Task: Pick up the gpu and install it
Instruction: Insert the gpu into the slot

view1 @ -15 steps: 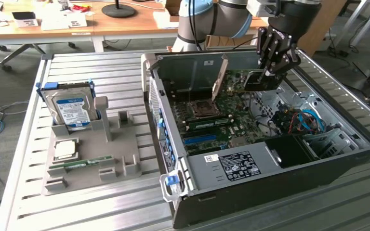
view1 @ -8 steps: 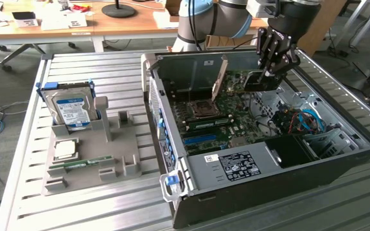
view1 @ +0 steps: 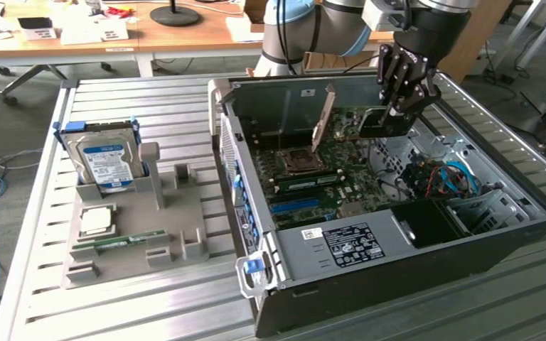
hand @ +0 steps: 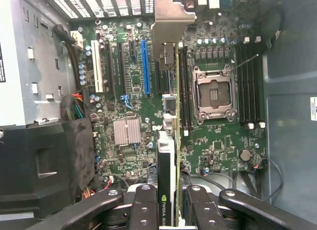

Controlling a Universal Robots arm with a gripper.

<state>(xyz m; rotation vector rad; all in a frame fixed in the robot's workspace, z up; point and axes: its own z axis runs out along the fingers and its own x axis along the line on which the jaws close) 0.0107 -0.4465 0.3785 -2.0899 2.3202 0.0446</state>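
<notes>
Checking gpu (hand: 167, 151) first: found it pinched on edge between the fingers (hand: 143, 210) of the gripper (view1: 387, 124), clenched on the card's upper edge at the end away from the silver bracket (hand: 168, 22). Hung inside the open case (view1: 397, 277), over the motherboard (hand: 218, 146), card plane standing square to the board.

Read the long axis as running parallel to the expansion slots, bracket end toward the case's rear wall and gripped end toward the case's middle. Put the tool directly above the card, so card sat between gripper and board; judged any seating travel to be straight down along that line.

Saw the card's edge line lying between the blue slot (hand: 145, 67) and the CPU socket (hand: 213, 94), nearer the socket and apart from the blue slot. Couldn't make out the slot right under it, hidden by the card itself. Couldn't tell whether the lower edge touched a slot or hovered just clear. Bracket looked slightly tilted against the rear wall in the exterior view; judged that as worth watching for alignment.

Further out: case sat toward the far corner of the slatted table (view1: 140, 305) on the exterior view's right. Noted grey parts fixture (view1: 173, 213) near the opposite edge, holding the hard drive (view1: 107, 160) upright and the memory stick (view1: 121, 241) flat, both well apart from the gripper.
</notes>
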